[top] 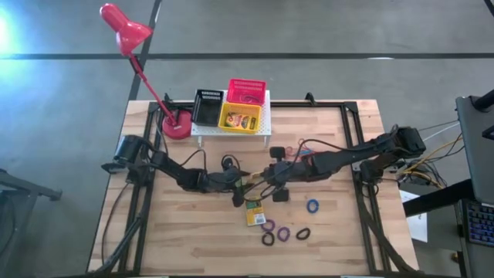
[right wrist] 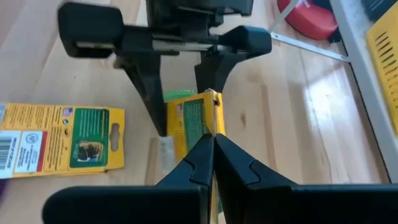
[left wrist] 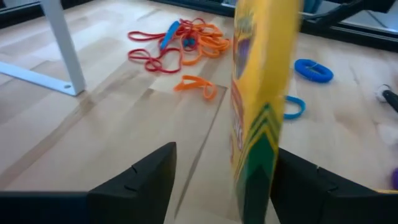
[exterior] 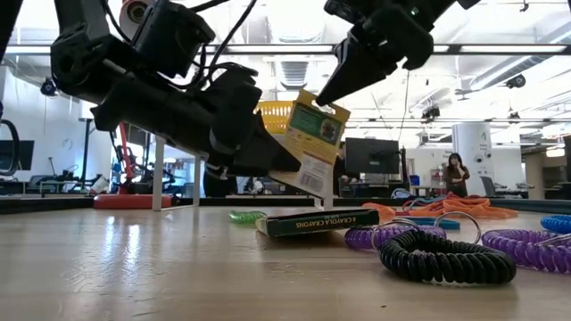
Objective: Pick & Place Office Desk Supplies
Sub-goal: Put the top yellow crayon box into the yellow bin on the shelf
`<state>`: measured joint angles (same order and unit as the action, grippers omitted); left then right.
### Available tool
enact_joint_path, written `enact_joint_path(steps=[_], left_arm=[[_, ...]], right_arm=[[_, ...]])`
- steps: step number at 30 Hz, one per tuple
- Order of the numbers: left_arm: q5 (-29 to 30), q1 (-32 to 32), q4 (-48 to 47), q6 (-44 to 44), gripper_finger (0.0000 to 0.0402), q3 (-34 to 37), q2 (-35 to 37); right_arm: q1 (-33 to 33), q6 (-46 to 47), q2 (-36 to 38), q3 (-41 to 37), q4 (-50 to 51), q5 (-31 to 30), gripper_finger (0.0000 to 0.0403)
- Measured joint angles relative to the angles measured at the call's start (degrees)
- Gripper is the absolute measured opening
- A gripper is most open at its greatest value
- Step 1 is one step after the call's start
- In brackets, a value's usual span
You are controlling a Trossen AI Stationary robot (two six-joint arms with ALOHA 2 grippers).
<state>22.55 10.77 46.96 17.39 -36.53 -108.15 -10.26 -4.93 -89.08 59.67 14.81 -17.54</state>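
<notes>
Yellow-green cardboard is at the centre of the scene: a crayon box hangs in the air above the middle of the wooden worktop, tilted, between the 2 arms. The right end effector has its fingers pressed together and pinches the thin upper edge of this crayon box. The left end effector comes from the other side with its fingers spread; the box stands between them, close to 1 finger and with a clear gap to the other. In the left wrist view the box is seen edge-on between the 2 dark fingers.

A second crayon box lies flat on the worktop just below the meeting point. Near it lie purple rings, black rings and a blue ring. Red and orange rubber bands lie in a loose heap on the wood, behind the arms.

At the far edge, a white stand carries 3 mesh baskets: a black basket, a red basket and a yellow basket. The yellow basket contains 1 more crayon box. A red desk lamp stands beside the stand.
</notes>
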Motion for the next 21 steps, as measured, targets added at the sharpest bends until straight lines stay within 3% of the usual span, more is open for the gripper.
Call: enact_joint_path(steps=[4,7,11,16,21], left_arm=[[0.0,0.0,-0.2,0.3,0.0176,0.0,0.0],[0.0,0.0,-0.7,0.4,0.0113,-0.2,0.0],[-0.5,0.1,-1.9,0.4,0.0027,-0.4,0.0],[0.4,0.1,-10.0,3.2,0.0028,-1.5,0.7],[0.5,0.4,-31.2,5.6,0.003,-8.6,2.5]], right_arm=[[0.0,0.0,0.0,0.3,0.0,0.0,0.0008],[0.0,0.7,0.0,0.5,0.0,0.5,0.0008],[0.5,1.6,0.0,0.9,0.1,5.8,0.0009],[2.0,5.6,0.3,3.7,4.7,9.9,0.0041],[3.9,6.6,-0.8,5.6,7.4,11.5,0.0112]])
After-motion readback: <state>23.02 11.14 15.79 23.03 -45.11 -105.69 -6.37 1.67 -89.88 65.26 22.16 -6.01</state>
